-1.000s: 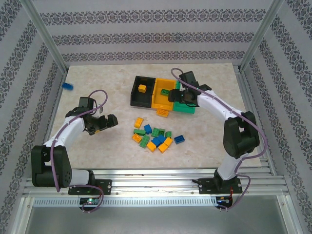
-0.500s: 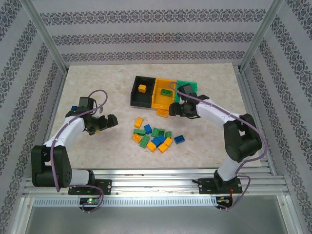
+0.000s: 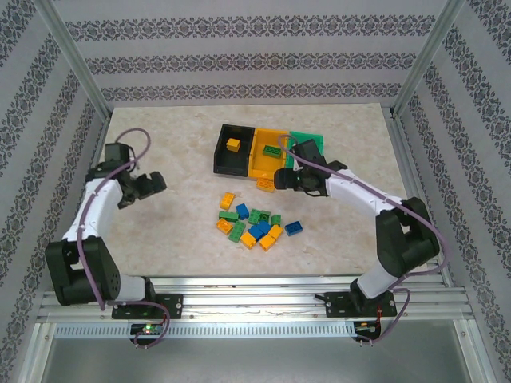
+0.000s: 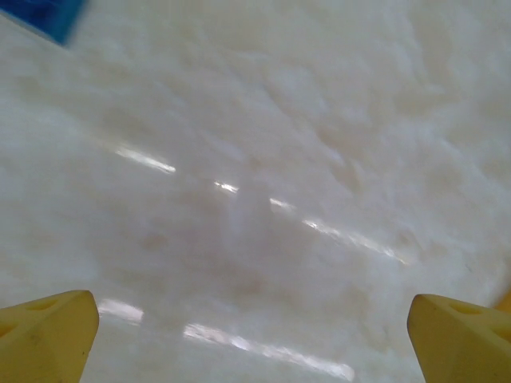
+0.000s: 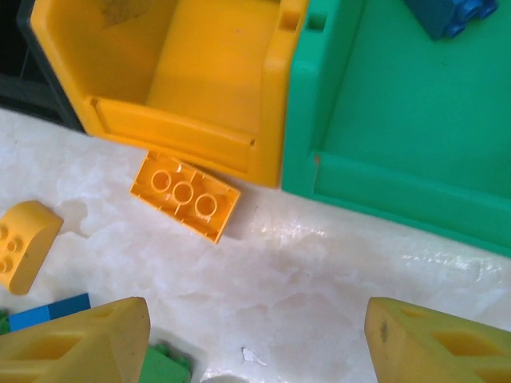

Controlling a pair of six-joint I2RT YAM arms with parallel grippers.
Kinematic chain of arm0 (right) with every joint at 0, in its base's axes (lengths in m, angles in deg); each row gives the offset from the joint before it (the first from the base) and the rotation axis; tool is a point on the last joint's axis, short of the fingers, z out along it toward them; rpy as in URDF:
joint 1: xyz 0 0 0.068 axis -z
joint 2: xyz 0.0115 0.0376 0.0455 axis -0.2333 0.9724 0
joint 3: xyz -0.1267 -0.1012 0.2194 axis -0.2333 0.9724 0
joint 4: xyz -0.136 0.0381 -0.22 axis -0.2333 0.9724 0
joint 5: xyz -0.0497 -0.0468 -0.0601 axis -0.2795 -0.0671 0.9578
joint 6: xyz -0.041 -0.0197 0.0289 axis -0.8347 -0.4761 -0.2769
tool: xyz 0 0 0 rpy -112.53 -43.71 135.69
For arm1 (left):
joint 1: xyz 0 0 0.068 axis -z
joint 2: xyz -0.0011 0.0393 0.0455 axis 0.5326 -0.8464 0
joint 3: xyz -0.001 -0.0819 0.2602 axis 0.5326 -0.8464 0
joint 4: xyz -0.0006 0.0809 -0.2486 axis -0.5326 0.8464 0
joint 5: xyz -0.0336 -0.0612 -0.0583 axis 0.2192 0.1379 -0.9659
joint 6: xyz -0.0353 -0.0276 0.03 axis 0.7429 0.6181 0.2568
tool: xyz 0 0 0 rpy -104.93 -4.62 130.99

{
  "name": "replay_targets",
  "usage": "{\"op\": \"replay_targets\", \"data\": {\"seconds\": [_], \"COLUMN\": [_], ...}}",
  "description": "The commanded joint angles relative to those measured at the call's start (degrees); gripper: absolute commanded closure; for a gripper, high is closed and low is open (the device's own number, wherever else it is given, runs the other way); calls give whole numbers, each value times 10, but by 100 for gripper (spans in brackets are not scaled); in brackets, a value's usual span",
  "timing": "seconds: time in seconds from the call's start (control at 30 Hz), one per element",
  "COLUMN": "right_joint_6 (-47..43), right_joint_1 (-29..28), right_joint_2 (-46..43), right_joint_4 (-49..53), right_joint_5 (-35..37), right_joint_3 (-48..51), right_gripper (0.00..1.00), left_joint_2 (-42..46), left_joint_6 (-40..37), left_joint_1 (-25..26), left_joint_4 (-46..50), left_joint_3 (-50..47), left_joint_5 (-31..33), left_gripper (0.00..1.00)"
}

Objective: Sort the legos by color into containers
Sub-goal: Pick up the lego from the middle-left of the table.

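right arm back from the bins, left arm swings out

the right gripper (image 3: 281, 177), over the green bin (image 3: 313, 142) a second ago, now hangs at the 6 o'clock side of the containers, jaws partly apart and empty, above an orange brick (image 5: 184, 196) touching the yellow bin (image 5: 176, 132). i judge a drop done and the next pick close. the left gripper (image 3: 150, 185), wide and empty, has left the legos pile (image 3: 254, 223) for 9 o'clock, near a blue brick (image 4: 36, 16)

Pale marble-look tabletop (image 3: 172, 231) under & btwn left fingers (image 4: 48, 331), glare streaks just ahead of tips. Patterned wall panels (image 3: 239, 48) well beyond fingers, 3 sides. Alu posts (image 3: 76, 60) at far corners. Slotted rail (image 3: 255, 297) behind, near edge.
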State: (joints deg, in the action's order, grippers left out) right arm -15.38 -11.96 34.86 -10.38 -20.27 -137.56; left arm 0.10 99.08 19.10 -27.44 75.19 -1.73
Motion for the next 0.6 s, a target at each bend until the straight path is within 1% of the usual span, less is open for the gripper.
{"op": "replay_targets", "data": {"seconds": [0.0, 0.07, 0.13, 0.2, 0.27, 0.33, 0.4, 0.43, 0.5, 0.57], "right_joint_6": [9, 7, 7, 10, 10, 6, 4, 3, 2, -1], "right_joint_1": [-10, -16, -20, -21, -24, -28, -30, -30, -30, -30], "right_joint_2": [-25, -34, -45, -55, -64, -74, -83, -87, -91, -89], "right_joint_4": [-63, -77, -94, -111, -119, -122, -124, -124, -127, -129], "right_joint_5": [-36, -35, -34, -43, -50, -53, -55, -58, -63, -68], "right_joint_3": [47, 65, 87, 108, 123, 139, 152, 159, 170, 176], "right_gripper": [28, 28, 28, 28, 28, 28, 28, 28, 28, 28], "left_joint_2": [-56, -84, -118, -154, -201, -259, -300, -314, -330, -346], "left_joint_6": [-28, -27, -27, -50, -73, -97, -112, -123, -148, -166], "left_joint_1": [-32, -41, -50, -54, -54, -54, -54, -53, -55, -61], "left_joint_4": [59, 57, 51, 43, 49, 75, 96, 100, 89, 79], "left_joint_3": [40, 57, 79, 108, 147, 203, 246, 262, 272, 282], "left_joint_5": [44, 62, 64, 69, 94, 145, 212, 233, 243, 232], "left_gripper": [1, 1, 1, 1, 1, 1, 1, 1, 0, 1]}}
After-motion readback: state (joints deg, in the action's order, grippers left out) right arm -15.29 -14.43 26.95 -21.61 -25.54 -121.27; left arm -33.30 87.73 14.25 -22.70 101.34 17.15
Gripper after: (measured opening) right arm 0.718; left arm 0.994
